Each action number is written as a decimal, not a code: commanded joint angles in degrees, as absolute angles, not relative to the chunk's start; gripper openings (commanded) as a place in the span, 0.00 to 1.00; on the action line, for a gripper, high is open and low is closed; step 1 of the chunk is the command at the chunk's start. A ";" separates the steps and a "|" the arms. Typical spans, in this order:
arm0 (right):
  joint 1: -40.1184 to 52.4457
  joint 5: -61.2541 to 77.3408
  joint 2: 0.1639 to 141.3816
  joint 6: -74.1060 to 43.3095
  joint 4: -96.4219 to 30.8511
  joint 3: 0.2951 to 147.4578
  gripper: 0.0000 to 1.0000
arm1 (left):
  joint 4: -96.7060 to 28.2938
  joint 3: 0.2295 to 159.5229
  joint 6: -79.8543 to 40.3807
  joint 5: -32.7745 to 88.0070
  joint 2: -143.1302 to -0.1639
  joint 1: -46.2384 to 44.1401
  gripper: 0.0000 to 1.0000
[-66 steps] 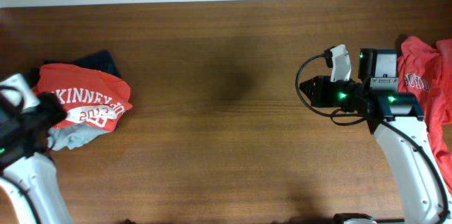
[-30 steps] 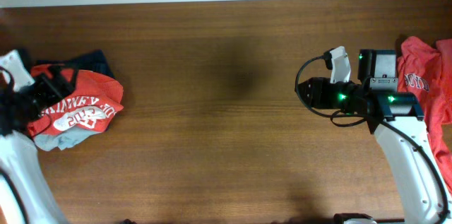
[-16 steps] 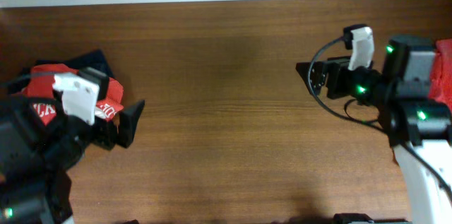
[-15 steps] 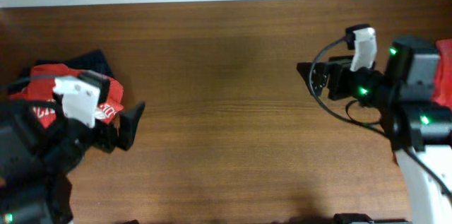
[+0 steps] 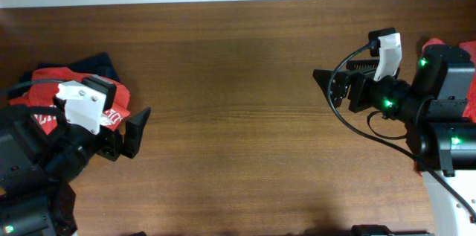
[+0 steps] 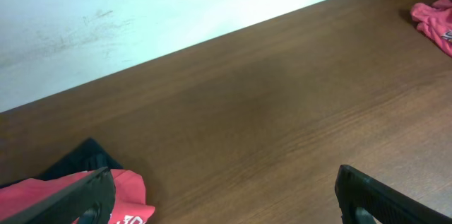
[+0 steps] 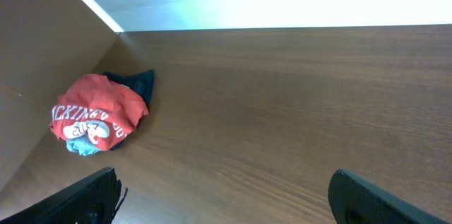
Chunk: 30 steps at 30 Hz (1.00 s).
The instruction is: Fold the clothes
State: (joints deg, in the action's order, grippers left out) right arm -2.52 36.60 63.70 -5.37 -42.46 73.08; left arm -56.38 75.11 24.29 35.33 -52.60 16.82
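The clothes lie in two heaps. At the table's left end sits a bundle with an orange-red T-shirt (image 5: 46, 78) with white lettering on top and a navy garment (image 5: 100, 65) behind it; my left arm covers part of it. The right wrist view shows the same bundle (image 7: 95, 114) with a pale grey piece (image 7: 81, 145) under it. More orange-red clothes (image 5: 439, 46) lie at the right edge, behind my right arm. My left gripper (image 5: 132, 128) is open and empty, just right of the bundle. My right gripper (image 5: 329, 87) is open and empty over bare wood, pointing left.
A pale wall (image 6: 141, 12) runs along the table's far edge. In the left wrist view the navy garment (image 6: 85, 159) and red shirt (image 6: 131, 194) sit by my left finger, and the far red clothes (image 6: 434, 20) show at top right.
My left gripper let go of the bundle, opened and swung round to its right side, raised toward the camera. My right gripper opened wide and rose well up.
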 commanded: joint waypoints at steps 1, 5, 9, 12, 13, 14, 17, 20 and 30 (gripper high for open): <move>-2.31 42.00 63.35 -4.93 -42.87 73.69 0.99 | -56.31 75.16 25.21 35.73 -52.38 16.60 0.99; -2.46 44.99 63.33 -1.87 -45.54 73.69 0.99 | -56.31 75.16 25.21 35.73 -52.38 16.60 0.99; -3.46 41.93 63.42 -1.72 -43.55 73.69 0.99 | -56.29 75.16 25.21 35.73 -52.38 16.60 0.99; -5.02 41.30 63.33 -1.72 -42.04 73.76 0.99 | -56.31 75.16 25.21 35.73 -52.38 16.60 0.99; -5.82 41.32 63.33 -1.72 -41.74 73.76 0.99 | -56.31 75.16 25.21 35.73 -52.38 16.60 0.99; -6.39 41.30 63.26 -1.72 -41.76 73.73 0.99 | -56.31 75.16 25.21 35.73 -52.38 16.60 0.99; -8.38 39.35 62.13 -1.72 -41.78 73.73 0.98 | -56.31 75.16 25.21 35.73 -52.38 16.60 0.99; -8.21 32.45 59.94 -1.72 -41.76 73.56 0.99 | -56.31 75.16 25.21 35.73 -52.38 16.60 0.99; -4.25 9.58 41.39 -1.69 -41.74 62.96 0.99 | -56.31 75.16 25.21 35.73 -52.38 16.60 0.99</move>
